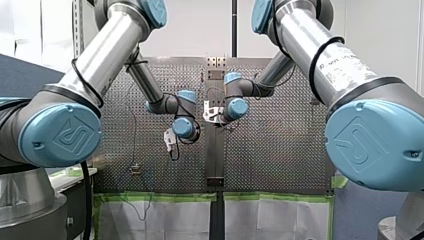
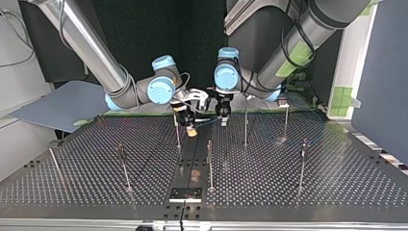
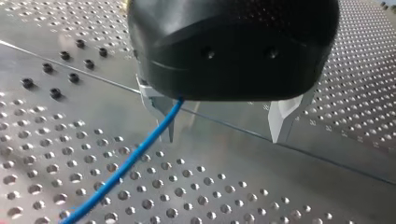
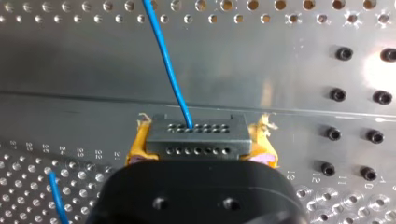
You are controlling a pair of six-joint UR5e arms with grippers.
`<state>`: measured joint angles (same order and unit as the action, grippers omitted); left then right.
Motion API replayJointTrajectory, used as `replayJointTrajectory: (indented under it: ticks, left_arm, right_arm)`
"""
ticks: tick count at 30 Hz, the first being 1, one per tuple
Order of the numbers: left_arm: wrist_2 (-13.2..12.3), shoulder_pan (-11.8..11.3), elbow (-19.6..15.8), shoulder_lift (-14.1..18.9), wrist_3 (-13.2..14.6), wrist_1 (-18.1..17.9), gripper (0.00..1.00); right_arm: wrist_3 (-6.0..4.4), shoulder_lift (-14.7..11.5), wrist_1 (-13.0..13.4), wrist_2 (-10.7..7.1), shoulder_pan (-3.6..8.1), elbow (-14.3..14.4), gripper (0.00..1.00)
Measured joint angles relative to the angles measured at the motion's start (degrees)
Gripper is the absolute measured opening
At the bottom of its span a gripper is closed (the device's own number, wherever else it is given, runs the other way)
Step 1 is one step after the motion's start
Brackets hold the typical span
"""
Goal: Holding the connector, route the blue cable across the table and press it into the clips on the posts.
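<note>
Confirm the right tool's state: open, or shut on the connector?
Shut on the connector: in the right wrist view the right tool presses its yellow pads against both ends, and the blue cable leaves its holed face.

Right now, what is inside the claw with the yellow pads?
My right claw clamps a grey connector between its yellow pads. The connector has two rows of small holes, and the blue cable leaves one of them. The rest of the connector is covered by the claw's black body.
</note>
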<state>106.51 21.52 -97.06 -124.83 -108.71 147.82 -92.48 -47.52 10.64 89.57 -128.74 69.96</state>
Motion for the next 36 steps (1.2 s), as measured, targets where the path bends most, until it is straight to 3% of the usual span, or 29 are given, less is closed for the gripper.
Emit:
replayJointTrajectory:
  ticks: [10,11,13,14,15,16,17,18,19,20,36]
  left_arm:
    - [0.8,-0.2,0.2,-0.4,0.1,-0.4,1.00]
    - [1.2,-0.1,0.2,-0.4,0.1,-0.4,0.86]
    - [1.9,0.0,0.2,-0.4,0.2,-0.4,0.80]
    - [2.3,0.0,0.2,-0.4,0.2,-0.4,0.56]
    - [2.5,0.1,0.2,-0.4,0.2,-0.4,0.56]
    - [2.6,0.1,0.2,-0.4,0.3,-0.4,0.44]
    - [2.7,0.2,0.2,-0.4,0.4,-0.4,0.25]
    - [2.8,0.2,0.2,-0.4,0.5,-0.4,0.25]
    - [2.8,0.3,0.2,-0.4,0.5,-0.3,0.07]
    - [2.9,0.3,0.2,-0.4,0.6,-0.3,0.00]
    - [4.8,0.6,0.2,1.0,0.3,2.0,0.00]
  right_arm:
    - [0.00,0.0,0.0,-0.01,0.00,0.0,0.00]
    - [0.00,0.0,0.0,-0.01,0.00,0.0,0.00]
    - [0.00,0.0,0.0,-0.02,0.00,0.0,0.00]
    - [0.00,0.0,0.0,-0.04,0.00,0.0,0.00]
    - [0.00,0.0,0.0,-0.05,0.00,0.0,0.00]
    - [0.00,0.0,0.0,-0.06,-0.01,0.0,0.00]
    - [0.00,0.0,0.0,-0.07,-0.01,0.0,0.00]
    - [0.00,0.0,0.0,-0.08,-0.02,0.0,0.00]
    - [0.00,0.0,-0.1,-0.08,-0.02,0.0,0.00]
    - [0.00,0.0,-0.1,-0.08,-0.02,0.0,0.00]
    - [0.10,0.0,-0.1,-0.10,0.01,0.0,0.00]
